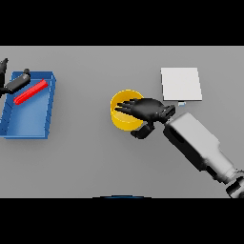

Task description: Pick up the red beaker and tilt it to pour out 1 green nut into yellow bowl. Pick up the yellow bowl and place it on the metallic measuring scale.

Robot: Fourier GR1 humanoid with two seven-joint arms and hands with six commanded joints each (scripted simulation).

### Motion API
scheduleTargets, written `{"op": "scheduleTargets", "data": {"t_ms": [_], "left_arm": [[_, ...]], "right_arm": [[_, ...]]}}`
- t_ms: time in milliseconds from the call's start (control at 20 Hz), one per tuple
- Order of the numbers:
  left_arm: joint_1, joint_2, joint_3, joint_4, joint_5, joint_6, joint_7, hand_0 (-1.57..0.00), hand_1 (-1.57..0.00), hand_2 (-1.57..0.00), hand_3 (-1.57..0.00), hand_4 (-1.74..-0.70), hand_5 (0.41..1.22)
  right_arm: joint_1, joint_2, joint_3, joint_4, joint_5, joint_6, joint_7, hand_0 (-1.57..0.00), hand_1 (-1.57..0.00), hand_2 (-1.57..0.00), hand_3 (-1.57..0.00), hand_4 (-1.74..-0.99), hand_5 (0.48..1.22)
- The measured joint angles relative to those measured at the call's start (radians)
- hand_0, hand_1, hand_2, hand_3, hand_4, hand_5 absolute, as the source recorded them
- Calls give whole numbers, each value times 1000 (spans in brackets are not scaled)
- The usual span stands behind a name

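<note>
The yellow bowl [125,114] stands at the table's middle. My right hand [147,110] reaches in from the lower right and lies over the bowl's right half. Its fingers stretch straight across the bowl's opening, and the thumb sits just outside the rim at the lower right. The inside of the bowl is largely hidden by the hand, and no green nut shows. The red beaker [30,92] lies on its side in a blue tray [26,126] at the far left. My left hand [15,83] shows at the left edge, open, above the tray's upper left, clear of the beaker. The pale metallic scale [180,84] sits behind the right hand.
The blue tray's raised walls enclose the beaker at the left. Bare grey table lies between the tray and the bowl, and in front of the bowl. My right forearm [198,143] crosses the table's lower right.
</note>
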Motion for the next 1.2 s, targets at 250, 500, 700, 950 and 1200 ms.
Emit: {"op": "scheduleTargets", "data": {"t_ms": [250,500,700,950,1200], "left_arm": [[-22,-7,0,11,0,-12,-1,1,1,1,1,-792,723],[0,8,9,-11,11,-2,-2,1,1,1,1,-800,727],[-1,14,11,-16,14,-7,0,1,1,1,1,-800,726],[-11,3,10,-12,13,0,12,1,1,1,1,-805,725],[3,18,8,-32,11,4,8,1,1,1,1,-799,723]], "right_arm": [[-24,21,19,34,15,18,22,-93,-107,-133,-160,-1362,820],[-22,7,39,25,16,49,6,-1027,-991,-965,-691,-1571,1090],[-22,0,46,13,-8,83,20,-1348,-1333,-1283,-1092,-1667,1167],[-23,-15,45,-6,-28,96,26,-1498,-1493,-1453,-1181,-1717,1203],[-45,-65,7,-83,-72,137,33,-1547,-1545,-1490,-1329,-1732,1215]]}}
